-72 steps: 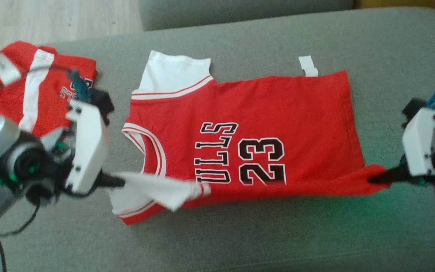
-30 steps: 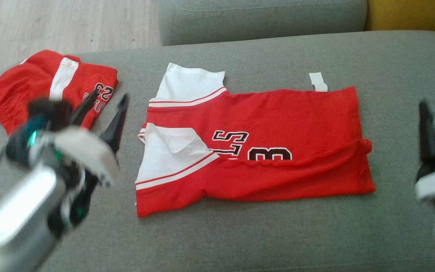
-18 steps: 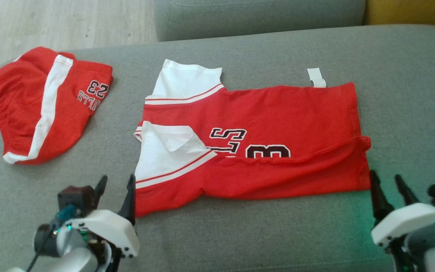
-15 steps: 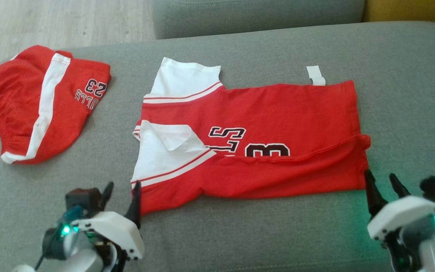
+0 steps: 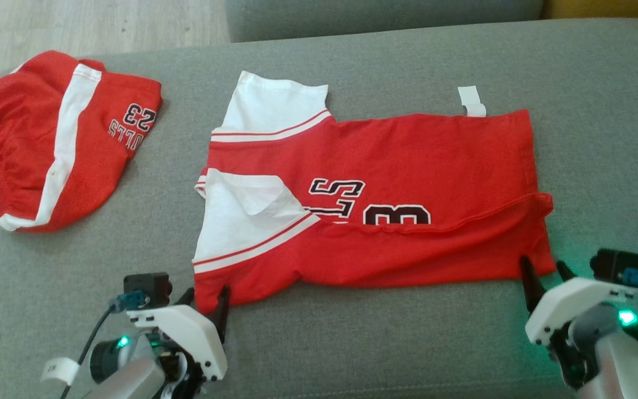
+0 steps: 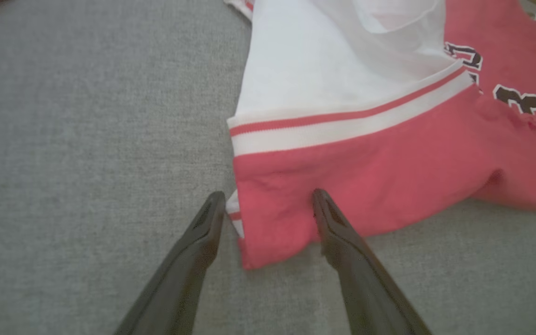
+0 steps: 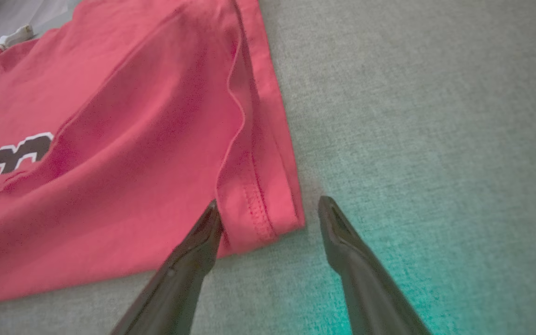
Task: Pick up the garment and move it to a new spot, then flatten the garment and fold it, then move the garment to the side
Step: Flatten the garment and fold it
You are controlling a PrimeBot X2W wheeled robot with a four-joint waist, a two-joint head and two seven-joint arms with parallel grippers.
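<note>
On the grey sofa cushion (image 5: 352, 354) the red Bulls jersey (image 5: 407, 160) lies mid-frame, near edge now folded over its number. The left tool (image 5: 206, 296) and right tool (image 5: 542, 266), having let go, straddle its lower corners, jaws wide: a new grip looks next.

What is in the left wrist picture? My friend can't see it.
The open left tool straddles the near corner of a red fabric jersey, one dark finger over the cloth and one beside it. The jersey has a white sleeve and lies on a grey woven cushion.
</note>
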